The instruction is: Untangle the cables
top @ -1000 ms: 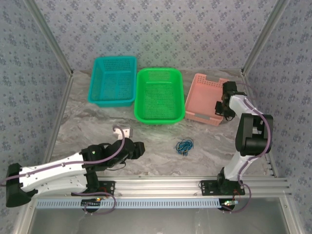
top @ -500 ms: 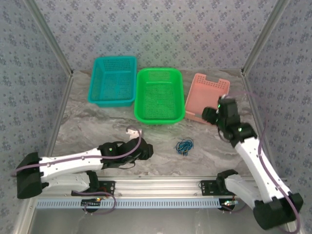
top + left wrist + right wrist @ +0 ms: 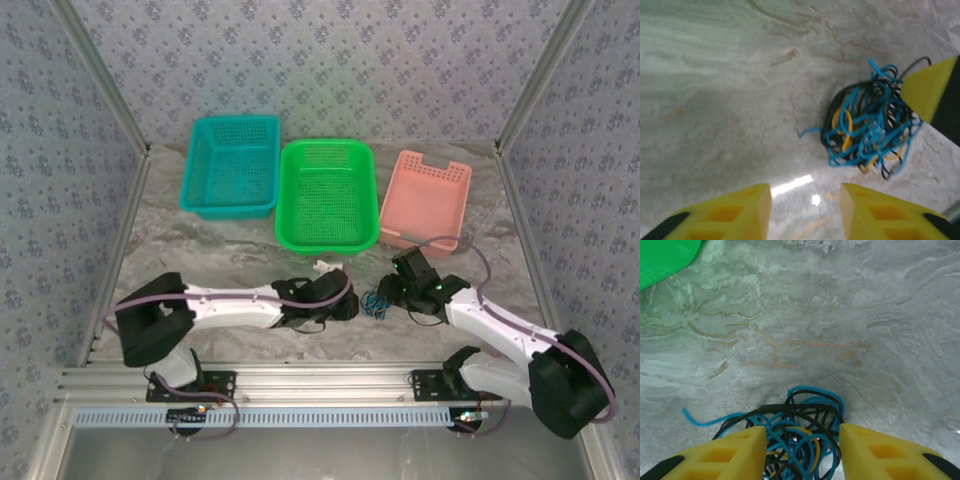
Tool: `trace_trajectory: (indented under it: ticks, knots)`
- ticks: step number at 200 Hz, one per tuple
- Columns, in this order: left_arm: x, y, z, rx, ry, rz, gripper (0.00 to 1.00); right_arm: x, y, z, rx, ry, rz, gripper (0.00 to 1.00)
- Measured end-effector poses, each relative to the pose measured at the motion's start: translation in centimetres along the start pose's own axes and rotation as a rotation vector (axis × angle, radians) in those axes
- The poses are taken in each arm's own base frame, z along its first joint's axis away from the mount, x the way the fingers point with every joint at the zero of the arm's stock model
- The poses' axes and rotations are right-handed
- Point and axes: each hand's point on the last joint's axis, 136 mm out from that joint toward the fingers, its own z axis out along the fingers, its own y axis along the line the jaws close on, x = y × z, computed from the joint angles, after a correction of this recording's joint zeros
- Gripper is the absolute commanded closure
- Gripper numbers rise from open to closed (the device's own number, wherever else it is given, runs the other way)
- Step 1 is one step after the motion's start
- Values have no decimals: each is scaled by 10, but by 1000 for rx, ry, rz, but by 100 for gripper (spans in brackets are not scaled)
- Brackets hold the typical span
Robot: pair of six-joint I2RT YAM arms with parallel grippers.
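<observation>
We judge the untangling barely begun: the cables (image 3: 378,300) lie as one tight knot on the surface (image 3: 200,250), on the near side of the green basket (image 3: 326,245) and between our two hands, with no strand pulled free. Blue loops dominate, wound through black and yellow-orange strands, and one blue end sticks out loose. Our left hand (image 3: 805,197) is released and empty just short of the knot, while our right hand (image 3: 801,437) stands parted astride its edge, not clenched.

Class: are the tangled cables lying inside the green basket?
No, the cables lie bunched on the table, in front of the green basket.
</observation>
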Motion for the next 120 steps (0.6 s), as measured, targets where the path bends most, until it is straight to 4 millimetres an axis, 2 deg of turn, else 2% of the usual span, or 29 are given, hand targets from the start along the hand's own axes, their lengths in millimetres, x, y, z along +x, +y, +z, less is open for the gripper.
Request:
trace_trajectory:
  ticks: [32,55,93,120]
  knots:
    - [-45,36,13,-35,-40,-118,65,3,9,3,-22,-7,-8,88]
    - [-69,46,17,-36,-57,-141,64,6,15,3,-35,-12,-20,100]
    - [-107,34,26,-3,-60,-110,60,11,28,-2,-77,-20,-54,100]
    - [-126,45,25,-6,-76,-112,53,10,35,-5,-105,-29,-62,100]
